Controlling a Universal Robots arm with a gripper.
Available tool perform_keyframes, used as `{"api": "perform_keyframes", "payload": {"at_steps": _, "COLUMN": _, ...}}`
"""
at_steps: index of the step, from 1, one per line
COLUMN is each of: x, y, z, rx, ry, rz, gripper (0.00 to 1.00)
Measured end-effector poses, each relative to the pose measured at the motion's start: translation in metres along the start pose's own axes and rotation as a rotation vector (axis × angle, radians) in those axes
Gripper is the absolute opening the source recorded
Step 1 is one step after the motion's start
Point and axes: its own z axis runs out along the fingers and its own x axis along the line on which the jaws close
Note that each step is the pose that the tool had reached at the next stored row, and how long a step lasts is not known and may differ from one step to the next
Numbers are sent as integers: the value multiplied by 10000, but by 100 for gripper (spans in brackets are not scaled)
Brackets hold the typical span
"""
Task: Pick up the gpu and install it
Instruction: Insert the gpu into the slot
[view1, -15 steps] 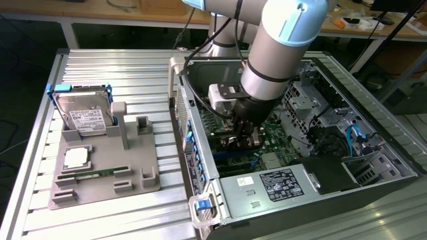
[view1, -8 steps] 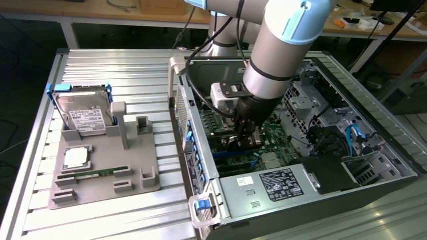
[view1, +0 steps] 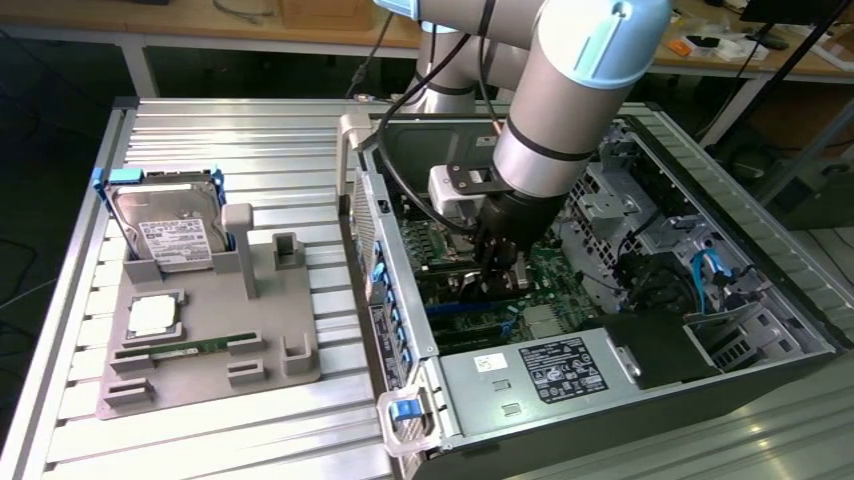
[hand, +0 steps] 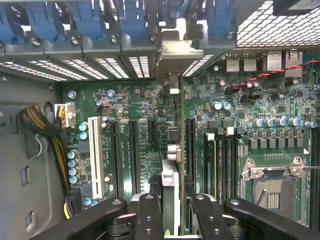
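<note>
We could read no text. The white label on the hard drive (view1: 174, 240), the label on the power supply (view1: 566, 368) and the white print on the motherboard (hand: 150, 106) were too small to make out.

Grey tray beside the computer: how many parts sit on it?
3: a hard drive standing at its far end, a square silver chip in the middle, a green memory stick lying nearer the camera. None seems hidden.

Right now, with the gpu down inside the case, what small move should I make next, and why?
Probably ease straight down, gently: the gripper holds the gpu edge-on above the motherboard, and its bracket sits by the rear openings.
</note>
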Motion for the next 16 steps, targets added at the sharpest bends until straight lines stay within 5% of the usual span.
{"api": "perform_keyframes", "payload": {"at_steps": 16, "x": 0, "y": 0, "z": 0, "rx": -4, "ry": 0, "rz": -259, "gripper": 27}}
